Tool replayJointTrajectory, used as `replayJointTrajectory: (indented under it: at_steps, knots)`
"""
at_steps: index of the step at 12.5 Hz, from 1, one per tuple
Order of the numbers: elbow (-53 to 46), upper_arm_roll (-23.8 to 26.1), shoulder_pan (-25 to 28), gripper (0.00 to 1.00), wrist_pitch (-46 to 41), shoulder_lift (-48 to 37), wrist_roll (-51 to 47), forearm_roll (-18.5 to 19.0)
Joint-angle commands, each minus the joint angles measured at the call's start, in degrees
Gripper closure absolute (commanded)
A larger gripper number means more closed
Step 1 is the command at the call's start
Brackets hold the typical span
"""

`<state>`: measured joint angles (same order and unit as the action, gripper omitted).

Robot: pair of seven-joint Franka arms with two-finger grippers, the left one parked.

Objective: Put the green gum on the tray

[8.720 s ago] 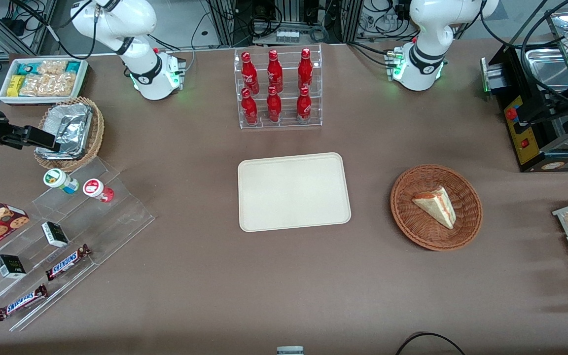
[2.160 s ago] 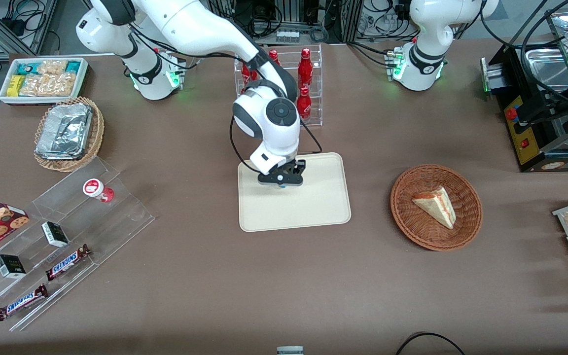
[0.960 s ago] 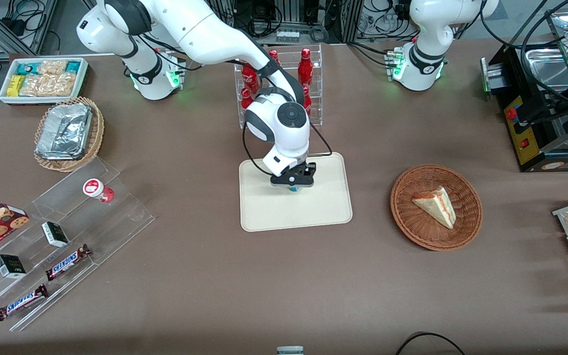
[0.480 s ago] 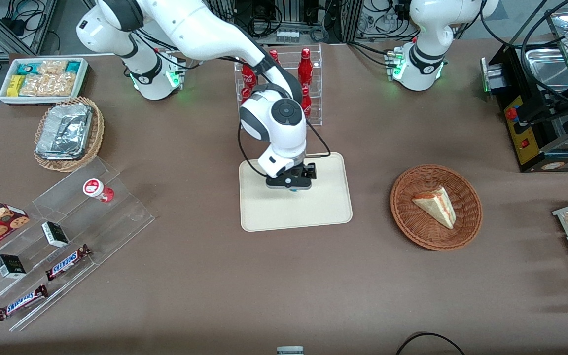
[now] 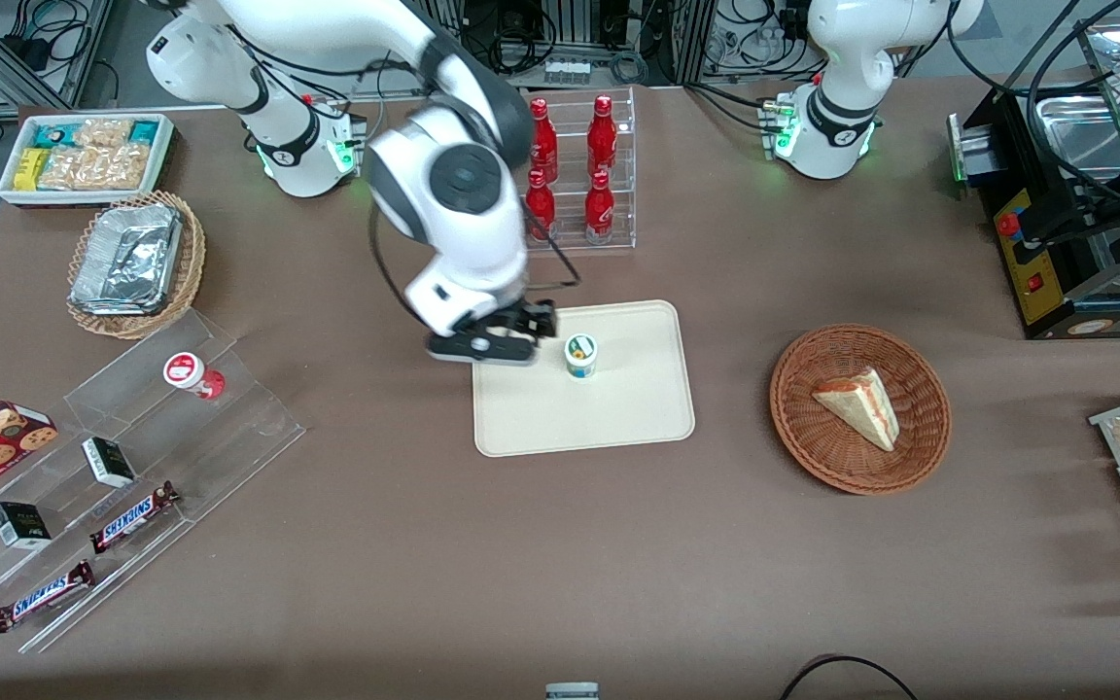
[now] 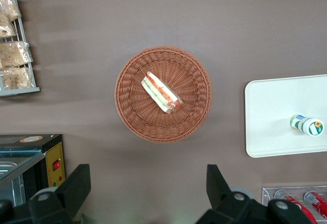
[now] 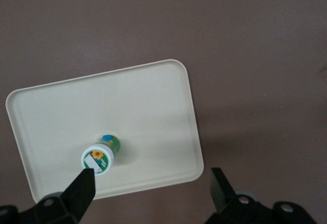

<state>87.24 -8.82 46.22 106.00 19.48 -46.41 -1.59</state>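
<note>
The bench [image 5: 404, 544] carries the tray [image 5: 638, 418], and the green gum [image 5: 580, 355] stands upright on it, nearer the bottle rack than the front rim. My claw [image 5: 482, 345] hangs spread and empty above the tray's edge toward the working arm's end. I judge a straight lift best, so nothing clips the gum.

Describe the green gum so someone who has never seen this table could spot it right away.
Find the cream tray in the middle of the table, nearer the front camera than the rack of red bottles. The green gum stands upright on it, alone, apart from the open gripper raised above the tray's edge. Its white lid has a green-rimmed label, unlike the red-lidded container on the clear stand.
</note>
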Motion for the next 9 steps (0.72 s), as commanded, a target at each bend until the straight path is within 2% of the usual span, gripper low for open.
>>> replayJointTrajectory:
  at_steps: [1,6,9]
  knots:
    - [3.3,0.5,-4.4,0.00,-8.7,-9.1,5.7,-0.3]
    - [3.6,0.9,-14.9,0.00,-22.2,-19.6,15.8,-0.3]
    - [3.6,2.6,-23.6,0.00,-27.0,-23.3,24.3,-0.3]
